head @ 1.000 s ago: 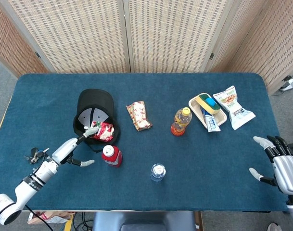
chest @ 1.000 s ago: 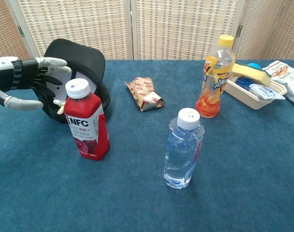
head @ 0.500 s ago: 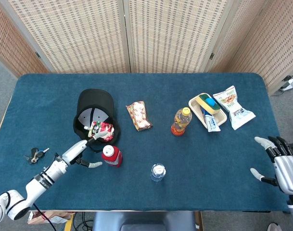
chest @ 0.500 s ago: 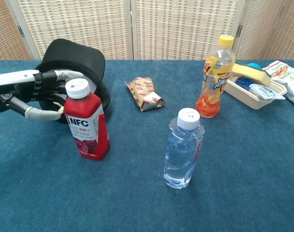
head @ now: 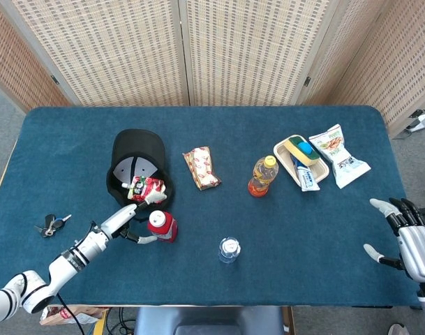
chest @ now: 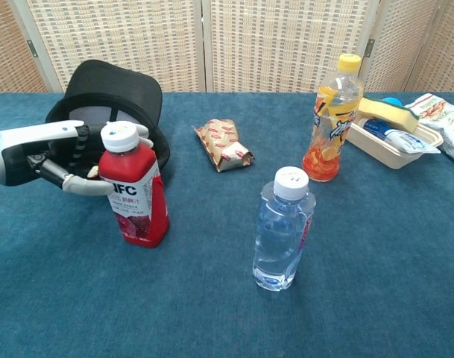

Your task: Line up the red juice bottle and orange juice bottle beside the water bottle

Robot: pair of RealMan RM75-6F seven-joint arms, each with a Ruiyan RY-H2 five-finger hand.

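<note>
Our left hand (chest: 66, 156) reached in from the near left, forearm low over the table (head: 219, 279), and was open around the red bottle (chest: 135, 189): the thumb curved across its near side and the other fingers passed behind its neck, touching it. The hand had not yet closed on it. The red bottle stood upright at the near left, just in front of the black cap (head: 137, 160). The water bottle (chest: 283, 230) stood upright near the front centre, well apart from the red one. The orange bottle (chest: 332, 121) stood upright farther back and to the right, beside the tray (head: 291, 149). Our right hand (head: 411, 237) hung at the near right edge, fingers spread and holding nothing, away from all bottles. A snack packet (head: 201, 167) lay between cap and orange bottle.
</note>
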